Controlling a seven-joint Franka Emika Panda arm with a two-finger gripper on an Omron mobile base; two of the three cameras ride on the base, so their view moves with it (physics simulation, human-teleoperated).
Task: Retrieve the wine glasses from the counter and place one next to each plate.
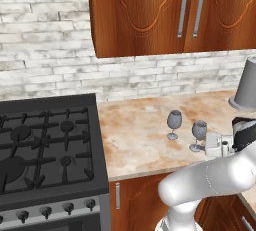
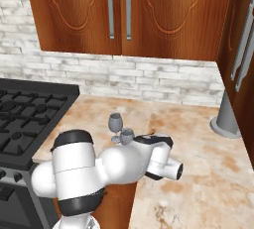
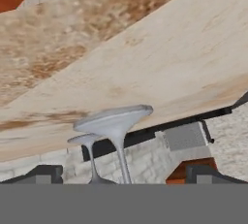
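Wine glasses, two small smoky-grey stemmed ones [image 1: 174, 123] [image 1: 199, 134], stand untouched near the front edge of the mottled beige stone counter [image 1: 140, 135]; the white arm's fingers [image 3: 121, 177], spread wide and empty, flank the nearer stem. Neither is moved yet.

Two small stemmed wine glasses of smoky grey translucent glass stand upright, close together but apart, on the mottled beige-and-rust stone table [image 1: 135, 125]. In the left base view the far glass [image 1: 174, 123] sits right of centre, and the near glass [image 1: 199, 135] stands just right of and below it. In the right base view both show at centre, the near one partly hidden. In the hand view their round feet and thin stems appear inverted at lower centre.
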